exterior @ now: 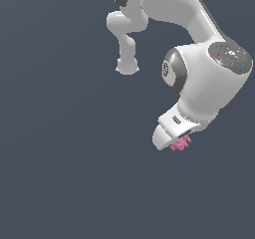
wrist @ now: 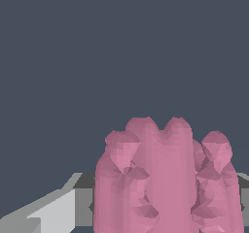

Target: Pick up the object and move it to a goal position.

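Behind everything you are seeing only a flat dark blue-grey background (exterior: 60, 183), with no edge or line in it.

You are looking at 1 white arm (exterior: 209, 83) in the exterior view. It is coming in from the top and bending down toward the exterior view's right, with a grey round joint cap on its upper side. The gripper (exterior: 175, 139) is hanging at the low end of the arm, pointing down and a little toward the exterior view's left.

The pink lump (exterior: 180, 144) is sitting right under the gripper, touching its underside. Only a small knobbly part of it is showing below the white housing, toward the exterior view's right side of the hand. It is much smaller than the gripper.

In the wrist view the pink lump (wrist: 168, 178) is filling the lower middle of the picture, very near to the camera. You are seeing several rounded bumps standing up on it, 2 tall ones in the middle and lower ones at both sides. A pale grey finger (wrist: 53, 212) is showing beside it, and dark grey parts are lying behind it.

The lump is lying between the fingers, but you cannot tell from these pictures if they are really pressing on it or only standing around it.
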You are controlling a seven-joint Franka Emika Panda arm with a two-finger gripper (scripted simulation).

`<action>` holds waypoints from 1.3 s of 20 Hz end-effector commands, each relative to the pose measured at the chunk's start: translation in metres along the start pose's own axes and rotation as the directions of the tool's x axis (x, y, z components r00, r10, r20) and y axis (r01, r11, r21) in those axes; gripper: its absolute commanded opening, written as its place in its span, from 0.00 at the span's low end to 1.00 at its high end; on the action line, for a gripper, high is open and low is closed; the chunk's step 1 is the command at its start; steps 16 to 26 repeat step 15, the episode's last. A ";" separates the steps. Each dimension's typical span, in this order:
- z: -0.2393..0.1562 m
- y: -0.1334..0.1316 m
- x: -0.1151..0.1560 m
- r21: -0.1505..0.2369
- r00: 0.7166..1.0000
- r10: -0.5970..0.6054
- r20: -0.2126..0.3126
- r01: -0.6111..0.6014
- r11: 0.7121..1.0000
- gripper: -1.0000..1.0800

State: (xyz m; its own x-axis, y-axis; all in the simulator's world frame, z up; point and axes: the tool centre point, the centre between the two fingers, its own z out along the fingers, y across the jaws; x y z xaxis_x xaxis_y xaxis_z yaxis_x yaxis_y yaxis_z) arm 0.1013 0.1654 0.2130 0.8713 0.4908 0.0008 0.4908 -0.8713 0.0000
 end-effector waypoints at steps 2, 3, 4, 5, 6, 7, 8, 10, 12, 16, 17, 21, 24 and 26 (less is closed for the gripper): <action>-0.009 -0.006 0.011 0.000 1.000 0.001 0.001 -0.001 1.000 0.00; -0.011 -0.008 0.013 0.000 1.000 0.001 0.001 -0.001 1.000 0.00; -0.013 -0.009 0.015 0.000 1.000 0.001 0.001 -0.001 1.000 0.00; -0.014 -0.010 0.017 0.000 1.000 0.001 0.001 -0.001 1.000 0.00; -0.016 -0.011 0.019 0.000 1.000 0.001 0.001 -0.001 1.000 0.00; -0.017 -0.012 0.020 0.000 1.000 0.001 0.001 -0.001 1.000 0.00; -0.018 -0.012 0.021 0.000 1.000 0.001 0.001 -0.001 1.000 0.00; -0.019 -0.013 0.023 0.000 1.000 0.001 0.001 -0.001 1.000 0.00; -0.020 -0.014 0.025 0.000 1.000 0.000 0.001 0.000 1.000 0.00; -0.020 -0.014 0.025 0.000 1.000 0.000 0.001 0.000 1.000 0.00; -0.020 -0.014 0.025 0.000 1.000 0.000 0.001 0.000 1.000 0.00; -0.020 -0.014 0.025 0.000 1.000 0.000 0.001 0.000 1.000 0.00; -0.020 -0.014 0.025 0.000 1.000 0.000 0.001 0.000 1.000 0.00; -0.020 -0.014 0.025 0.000 1.000 0.000 0.001 0.000 1.000 0.00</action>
